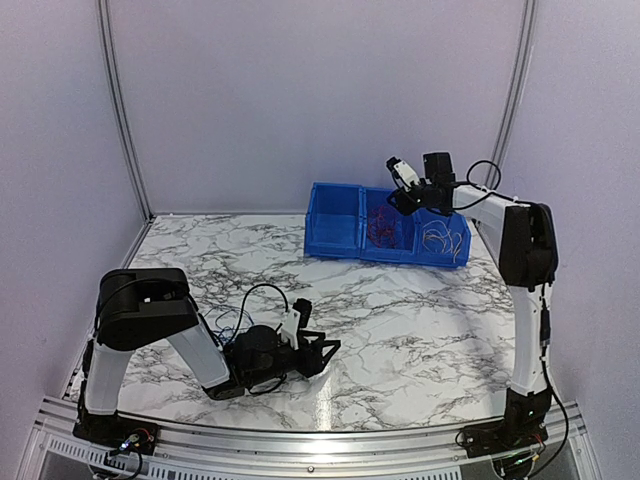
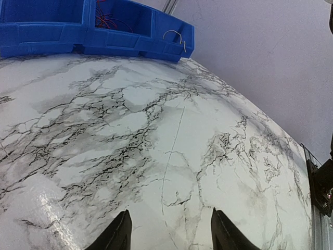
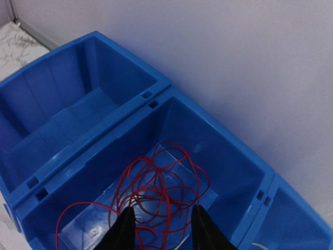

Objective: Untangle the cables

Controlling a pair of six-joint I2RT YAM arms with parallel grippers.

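Leftmost first:

- The left arm point(image 1: 150, 315) lies low over the marbled counter point(image 1: 420, 330), close to the near edge and toward the near left corner.
- The left jaws point toward the right edge. They are partly open and hold nothing, with only bare marble showing between the two fingertips point(image 2: 120, 234).
- Further right, a row of blue bins point(image 1: 338, 245) sits along the far edge, reaching toward the far right corner.
- The red cables point(image 1: 380, 228) lie in the middle compartment as a loose tangle of overlapping loops. The heap runs longer from the near wall to the far wall than it does across. No single end points in a clear direction.
- The right jaws hang over that red tangle, aimed down into the compartment and parted. In the wrist view the fingertips point(image 3: 125, 229) stand on either side of several red strands. Nothing looks pinched, and I cannot tell whether they touch the wire.
- The rightmost compartment holds pale yellowish cables point(image 1: 445, 242) in small curls, with one curl rising above the front rim.
- The right arm point(image 1: 525, 250) stands by the right edge.
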